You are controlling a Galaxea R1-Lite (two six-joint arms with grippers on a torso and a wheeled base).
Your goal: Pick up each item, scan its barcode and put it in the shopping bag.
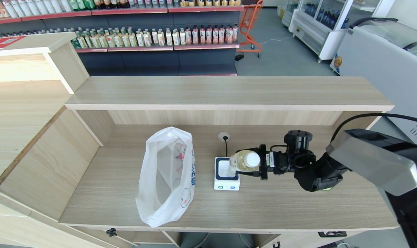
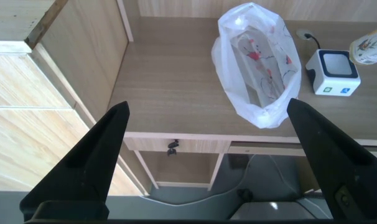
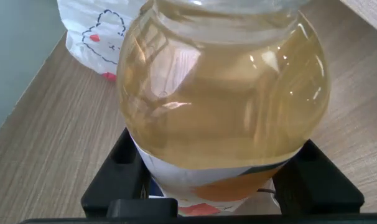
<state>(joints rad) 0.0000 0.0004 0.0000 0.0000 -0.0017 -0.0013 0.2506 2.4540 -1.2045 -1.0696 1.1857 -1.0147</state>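
My right gripper [image 1: 249, 165] is shut on a clear bottle [image 1: 243, 162] of pale yellow drink with a white cap, held roughly upright just over the white barcode scanner [image 1: 226, 179] at the counter's middle. Close up, the bottle [image 3: 223, 106] sits between the black fingers [image 3: 117, 174], with the bag's edge [image 3: 98, 31] behind it. The white plastic shopping bag [image 1: 169, 174] stands open to the scanner's left. My left gripper [image 2: 207, 162] hangs open off the counter's front edge, looking down on the bag [image 2: 258, 62], the scanner [image 2: 333, 71] and the bottle [image 2: 370, 46].
The scanner's black cable [image 1: 225, 146] runs back to a round port in the wooden counter [image 1: 270, 203]. A raised ledge [image 1: 229, 91] lines the back and a side wall stands on the left. Bare counter lies in front of and right of the scanner.
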